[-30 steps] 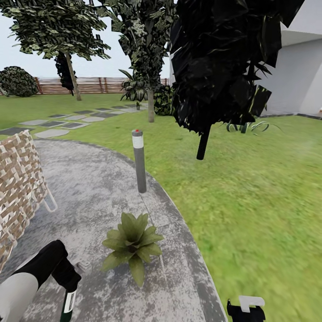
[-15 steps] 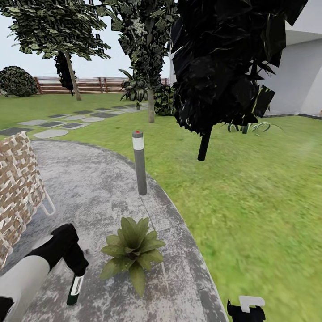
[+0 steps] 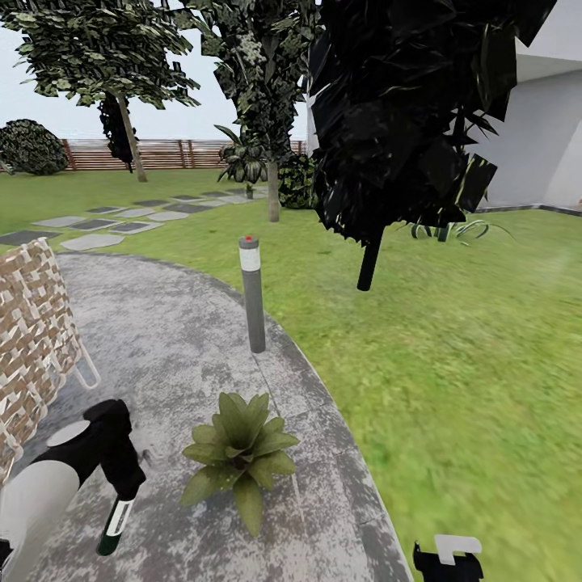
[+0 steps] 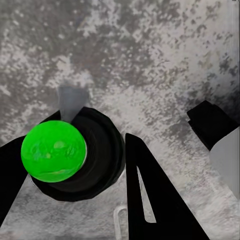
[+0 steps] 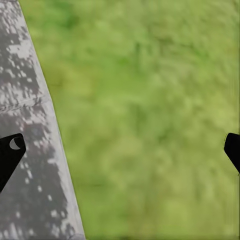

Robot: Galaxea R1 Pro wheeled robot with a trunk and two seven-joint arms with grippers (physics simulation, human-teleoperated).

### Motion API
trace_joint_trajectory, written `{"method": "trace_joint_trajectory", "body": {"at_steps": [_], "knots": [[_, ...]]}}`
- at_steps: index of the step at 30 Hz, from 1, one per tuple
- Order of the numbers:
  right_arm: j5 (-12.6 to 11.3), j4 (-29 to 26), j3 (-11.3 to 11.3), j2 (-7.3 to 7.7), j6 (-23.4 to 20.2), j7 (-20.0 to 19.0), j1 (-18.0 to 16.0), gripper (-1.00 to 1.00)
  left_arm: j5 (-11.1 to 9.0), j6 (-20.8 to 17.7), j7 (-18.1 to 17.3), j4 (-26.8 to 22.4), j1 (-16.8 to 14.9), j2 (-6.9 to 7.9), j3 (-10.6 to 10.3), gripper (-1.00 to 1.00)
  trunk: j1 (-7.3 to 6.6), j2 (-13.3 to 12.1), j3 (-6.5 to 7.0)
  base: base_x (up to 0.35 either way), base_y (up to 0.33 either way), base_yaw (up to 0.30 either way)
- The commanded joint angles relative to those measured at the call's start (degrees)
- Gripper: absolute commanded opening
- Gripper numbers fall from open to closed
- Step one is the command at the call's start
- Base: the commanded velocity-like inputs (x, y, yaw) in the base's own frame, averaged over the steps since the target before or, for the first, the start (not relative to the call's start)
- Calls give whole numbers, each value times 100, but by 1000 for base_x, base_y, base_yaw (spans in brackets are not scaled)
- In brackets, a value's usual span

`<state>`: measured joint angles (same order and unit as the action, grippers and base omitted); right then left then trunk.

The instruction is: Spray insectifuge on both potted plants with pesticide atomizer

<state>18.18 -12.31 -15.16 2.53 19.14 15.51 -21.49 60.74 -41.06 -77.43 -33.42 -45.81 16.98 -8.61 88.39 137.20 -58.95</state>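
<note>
At the left, the spray bottle (image 3: pixel 115 518) is clamped between the fingers of the left gripper (image 3: pixel 121 481). Since half a second ago it has been drawn back and tilted, its lower end now farther from the potted plant (image 3: pixel 238 454) on the paved patio (image 3: pixel 178 339). Spraying is judged not yet aimed. At the right, the right gripper (image 3: pixel 447 559) is held spread over the lawn (image 3: pixel 453 356).

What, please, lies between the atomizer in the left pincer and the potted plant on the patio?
Only bare grey paving: in the head view the atomizer hangs beside the plant, apart from its leaves.
</note>
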Motion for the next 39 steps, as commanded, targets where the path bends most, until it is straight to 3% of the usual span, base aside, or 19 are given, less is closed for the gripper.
{"method": "trace_joint_trajectory", "body": {"at_steps": [1,5,9,21,28,33,36,39], "knots": [[61,8,-39,14,20,14,-2,100,13,-64,-38,-14,-1,-21,-28,-100,-1,2,-5,0,0,0],[62,9,-39,64,20,6,3,100,16,-87,-44,-42,-86,-242,-35,-100,-1,2,-5,0,0,0],[62,9,-39,71,20,5,4,100,17,-95,-68,-316,-117,-294,-36,-100,-1,2,-5,10,4,0],[56,7,-39,72,20,13,4,100,18,-87,-79,-517,-24,-279,-62,-100,-1,2,-5,127,175,0],[54,1,-39,72,20,14,4,100,23,-69,15,-427,84,-99,-42,-100,-1,2,-5,4,12,0],[54,1,-39,72,20,14,4,100,17,-68,412,-420,307,-23,-1,-100,-1,2,-5,0,0,-124],[54,1,-39,72,20,14,4,100,2,-72,692,-431,324,-67,40,-100,-1,2,-5,0,0,-207],[54,1,-39,72,20,14,4,100,3,-91,741,-467,326,-141,43,-100,-1,2,-5,0,0,-44]]}}
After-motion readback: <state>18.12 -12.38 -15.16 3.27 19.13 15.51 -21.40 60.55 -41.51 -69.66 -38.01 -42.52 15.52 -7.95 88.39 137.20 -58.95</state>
